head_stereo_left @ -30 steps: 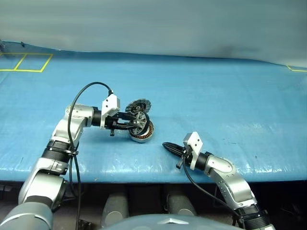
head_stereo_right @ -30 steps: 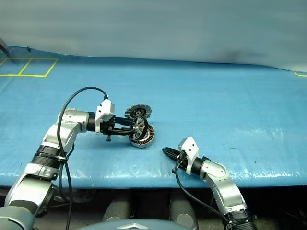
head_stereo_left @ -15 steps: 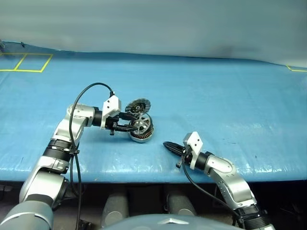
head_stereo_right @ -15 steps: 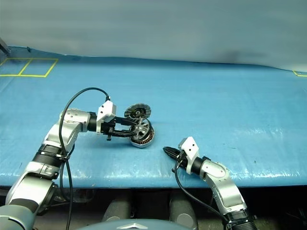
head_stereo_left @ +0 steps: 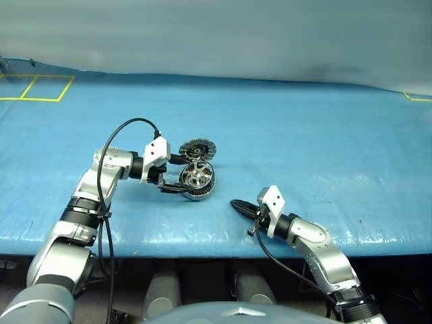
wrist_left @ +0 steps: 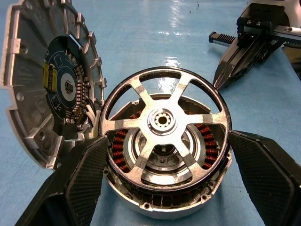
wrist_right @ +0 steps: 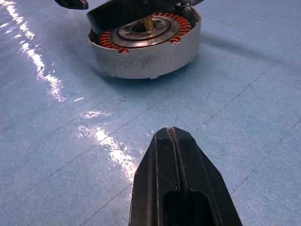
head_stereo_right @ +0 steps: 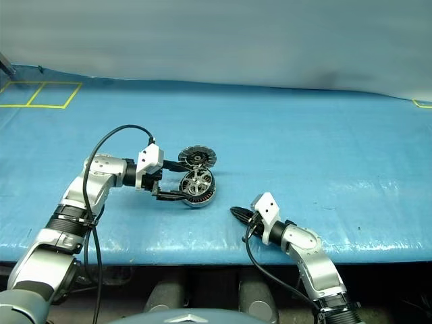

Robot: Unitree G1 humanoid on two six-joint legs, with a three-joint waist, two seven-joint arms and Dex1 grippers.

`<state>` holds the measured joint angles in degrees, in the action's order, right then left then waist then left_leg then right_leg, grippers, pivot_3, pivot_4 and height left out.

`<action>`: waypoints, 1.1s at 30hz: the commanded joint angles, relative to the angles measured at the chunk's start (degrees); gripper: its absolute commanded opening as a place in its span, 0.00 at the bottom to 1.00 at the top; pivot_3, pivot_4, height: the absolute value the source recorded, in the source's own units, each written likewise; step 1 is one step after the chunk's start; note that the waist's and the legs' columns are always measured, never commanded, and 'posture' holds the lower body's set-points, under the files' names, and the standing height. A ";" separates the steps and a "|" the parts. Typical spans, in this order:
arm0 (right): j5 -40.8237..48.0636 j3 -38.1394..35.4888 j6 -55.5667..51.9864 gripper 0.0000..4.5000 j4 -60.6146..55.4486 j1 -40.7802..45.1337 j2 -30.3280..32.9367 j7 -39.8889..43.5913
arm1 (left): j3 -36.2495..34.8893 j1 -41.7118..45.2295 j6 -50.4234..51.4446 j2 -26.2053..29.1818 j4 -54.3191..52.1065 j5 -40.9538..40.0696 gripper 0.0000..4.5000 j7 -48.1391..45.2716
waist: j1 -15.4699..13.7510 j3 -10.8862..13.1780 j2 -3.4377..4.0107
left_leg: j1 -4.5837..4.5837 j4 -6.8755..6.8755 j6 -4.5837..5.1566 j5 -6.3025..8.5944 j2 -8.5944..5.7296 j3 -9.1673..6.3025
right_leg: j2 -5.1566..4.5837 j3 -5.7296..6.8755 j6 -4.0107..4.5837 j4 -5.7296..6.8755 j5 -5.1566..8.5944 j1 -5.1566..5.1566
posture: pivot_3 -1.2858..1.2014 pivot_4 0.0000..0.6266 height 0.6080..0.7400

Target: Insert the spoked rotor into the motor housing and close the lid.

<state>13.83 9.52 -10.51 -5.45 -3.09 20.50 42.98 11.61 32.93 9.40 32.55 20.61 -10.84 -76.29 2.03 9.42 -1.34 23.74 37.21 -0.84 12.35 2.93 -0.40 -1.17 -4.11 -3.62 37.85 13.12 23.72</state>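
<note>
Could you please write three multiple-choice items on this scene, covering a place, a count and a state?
1. Where is the spoked rotor?
A. on the motor housing
B. in the right hand
C. beside the yellow tape

2. How many spokes does it have?
A. three
B. six
C. eight

3. How is the lid?
A. shut flat
B. swung open
C. lying apart

Key:
1 A, the rotor sits over the copper windings, the left hand open around it.
2 B, six spokes run from hub to rim.
3 B, its segmented inner face stands up beside the housing.
</note>
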 commanded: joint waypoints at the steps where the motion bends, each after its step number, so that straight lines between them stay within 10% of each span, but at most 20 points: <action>1: 0.12 -0.23 0.98 0.00 -0.97 0.52 -0.14 -0.13 | -3.34 -0.16 0.49 -0.16 -2.07 -3.57 0.99 -0.20 | 0.01 0.00 0.00 | 0.00 0.00 0.00 0.00 0.00 0.00 | 0.00 0.00 0.00 0.00 0.00 0.00 | 0.52 0.24 1.00; 33: -1.36 0.94 -2.64 0.00 -5.52 12.99 -0.20 -3.89 | -11.60 -25.79 -2.01 -2.90 -17.84 -11.98 0.99 10.52 | 0.04 0.00 0.03 | -0.06 0.02 0.00 0.00 0.01 0.05 | -0.03 -0.04 0.00 0.02 -0.01 -0.01 | 0.52 0.24 1.00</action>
<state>12.16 9.69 -12.61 -9.46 8.54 20.26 38.20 0.84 7.25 9.57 30.07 2.51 -22.62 -66.14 2.07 9.42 -1.32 23.68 37.24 -0.83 12.35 2.95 -0.35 -1.19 -4.15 -3.61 37.88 13.10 23.72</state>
